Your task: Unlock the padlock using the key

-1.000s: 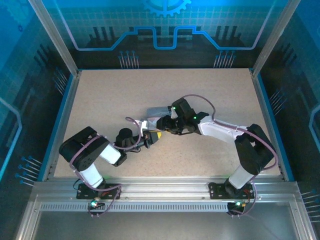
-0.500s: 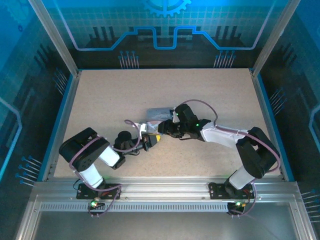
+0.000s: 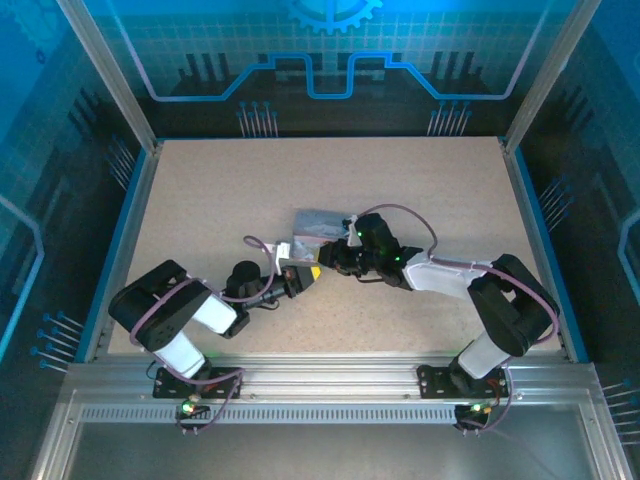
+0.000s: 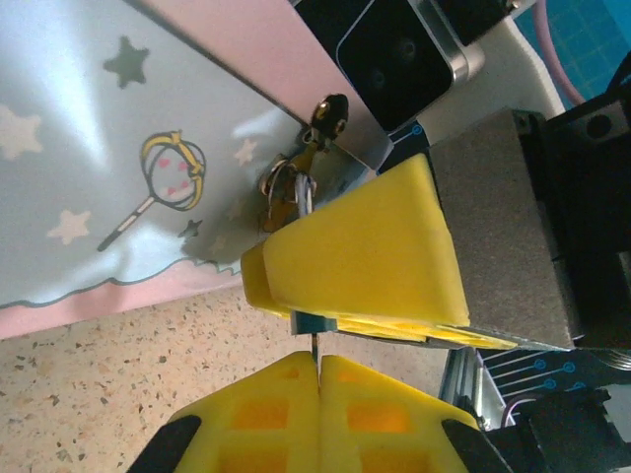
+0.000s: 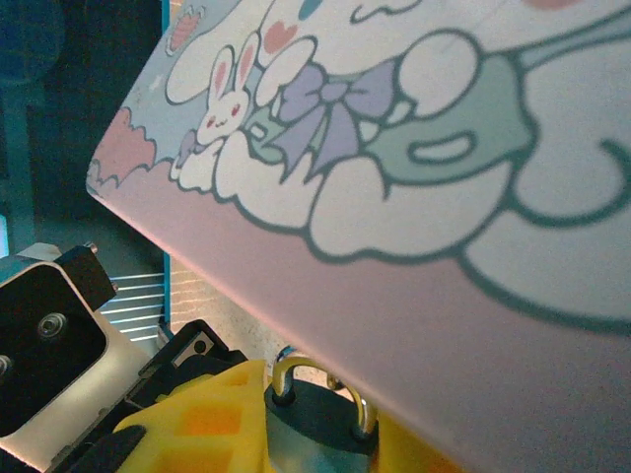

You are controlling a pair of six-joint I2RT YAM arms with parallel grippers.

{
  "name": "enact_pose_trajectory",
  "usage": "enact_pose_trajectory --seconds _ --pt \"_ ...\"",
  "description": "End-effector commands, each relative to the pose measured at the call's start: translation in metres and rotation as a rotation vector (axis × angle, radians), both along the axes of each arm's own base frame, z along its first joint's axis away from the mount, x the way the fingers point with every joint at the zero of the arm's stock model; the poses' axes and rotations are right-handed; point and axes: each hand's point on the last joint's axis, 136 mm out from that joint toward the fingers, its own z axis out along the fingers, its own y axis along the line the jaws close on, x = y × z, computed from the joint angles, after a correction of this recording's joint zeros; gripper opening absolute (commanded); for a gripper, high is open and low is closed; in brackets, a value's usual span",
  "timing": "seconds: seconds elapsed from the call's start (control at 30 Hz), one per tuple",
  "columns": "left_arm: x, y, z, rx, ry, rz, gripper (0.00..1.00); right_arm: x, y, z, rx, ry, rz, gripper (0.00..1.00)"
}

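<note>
Left jaws pinch the key [image 4: 315, 346] pointing straight out at the shackle-up padlock [image 5: 314, 430] pinched in right jaws.

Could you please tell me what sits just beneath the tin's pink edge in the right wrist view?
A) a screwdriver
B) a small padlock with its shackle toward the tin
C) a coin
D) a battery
B: the padlock, dark-bodied with a thin shackle arching toward the tin, sits right under that edge.
</note>
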Motion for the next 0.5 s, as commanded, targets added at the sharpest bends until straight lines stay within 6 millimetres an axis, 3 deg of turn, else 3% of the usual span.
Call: enact_pose_trajectory --seconds 0.0,0.33,0.47 --pt "-0.005 -0.006 0.022 -0.068 -0.042 -0.033 0.00 0.000 0.003 0.004 0.025 -0.012 0.007 0.18" --pt "-0.001 0.000 0.008 -0.013 -0.057 0.011 0.00 -0.003 -0.002 -0.005 -0.064 0.009 -0.011 0.00" --pt "0.000 0.000 0.005 0.020 -0.088 0.024 0.00 -0.005 0.001 -0.004 -0.100 0.013 -0.013 0.00"
